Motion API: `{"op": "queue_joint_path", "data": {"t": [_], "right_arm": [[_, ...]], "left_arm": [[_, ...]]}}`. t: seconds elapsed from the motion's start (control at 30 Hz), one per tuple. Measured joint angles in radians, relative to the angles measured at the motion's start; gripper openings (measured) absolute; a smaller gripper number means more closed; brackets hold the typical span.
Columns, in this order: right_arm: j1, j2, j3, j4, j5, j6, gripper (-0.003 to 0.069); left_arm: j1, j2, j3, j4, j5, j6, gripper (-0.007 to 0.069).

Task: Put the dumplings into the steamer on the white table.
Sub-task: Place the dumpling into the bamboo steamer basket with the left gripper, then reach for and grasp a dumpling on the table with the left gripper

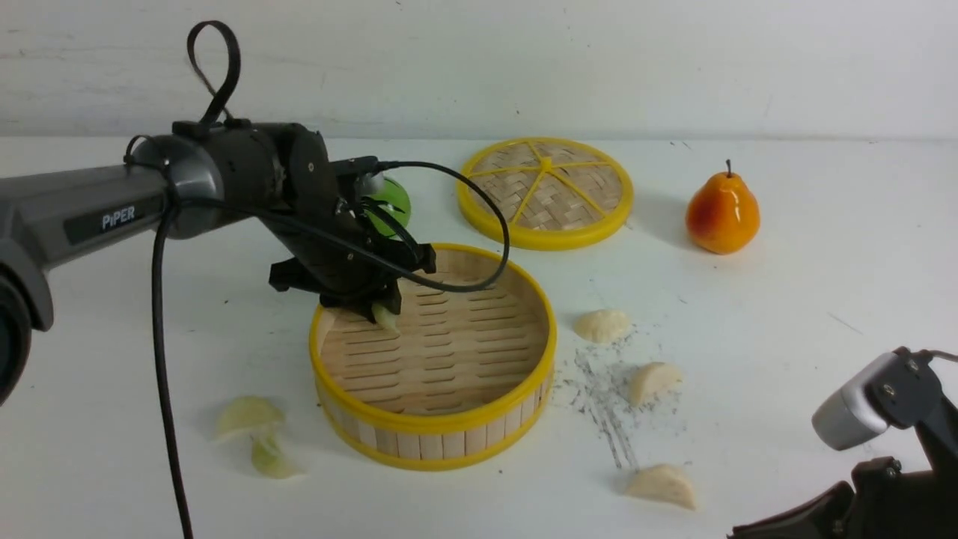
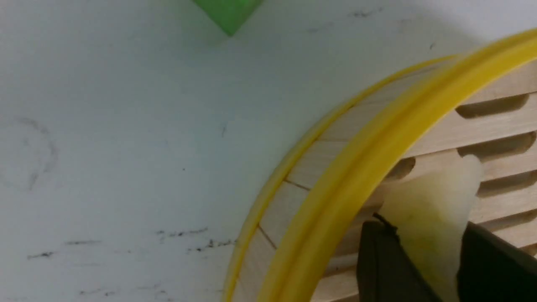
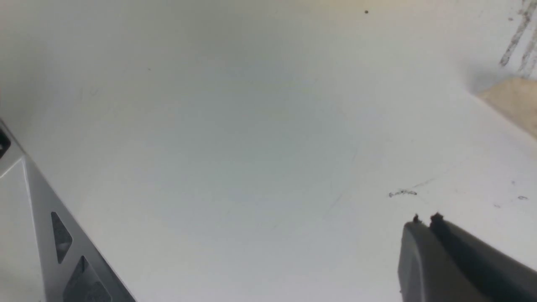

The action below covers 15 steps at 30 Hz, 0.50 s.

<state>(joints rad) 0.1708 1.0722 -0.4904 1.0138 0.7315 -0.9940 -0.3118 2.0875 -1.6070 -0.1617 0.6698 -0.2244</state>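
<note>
The steamer (image 1: 434,427) stands mid-table on the white table (image 1: 823,314), its slatted floor bare. My left gripper (image 1: 386,313) hangs over its back left part, just inside the yellow rim (image 2: 356,176), shut on a pale green dumpling (image 2: 432,214). Two more pale green dumplings (image 1: 254,434) lie touching each other on the table, left of the steamer. Three cream-white dumplings lie to its right: one (image 1: 602,325), another (image 1: 653,382), and the nearest (image 1: 663,485). My right gripper (image 3: 424,219) is shut and empty low over bare table at the near right.
The flat woven lid (image 1: 545,192) lies behind the steamer. An orange pear (image 1: 722,213) stands at the back right. A green object (image 1: 391,201) sits behind my left wrist. Dark scuff marks (image 1: 606,404) streak the table between the cream dumplings.
</note>
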Motion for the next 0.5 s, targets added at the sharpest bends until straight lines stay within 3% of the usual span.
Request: {"op": "queue_joint_path", "data": {"t": [0.1, 0.17, 0.27, 0.5], "right_arm": [[0.0, 0.0, 0.0, 0.0, 0.0, 0.0, 0.0022], [0.0, 0.0, 0.0, 0.0, 0.0, 0.0, 0.0022], [0.0, 0.0, 0.0, 0.0, 0.0, 0.0, 0.0022], [0.0, 0.0, 0.0, 0.0, 0.0, 0.0, 0.0022]], "left_arm": [[0.0, 0.0, 0.0, 0.0, 0.005, -0.006, 0.0248], [-0.001, 0.0, 0.0, 0.0, 0.016, -0.006, 0.0336], [-0.002, -0.011, -0.007, 0.0, 0.067, -0.006, 0.0408], [-0.002, -0.185, -0.037, 0.079, 0.232, 0.068, 0.0436]]}}
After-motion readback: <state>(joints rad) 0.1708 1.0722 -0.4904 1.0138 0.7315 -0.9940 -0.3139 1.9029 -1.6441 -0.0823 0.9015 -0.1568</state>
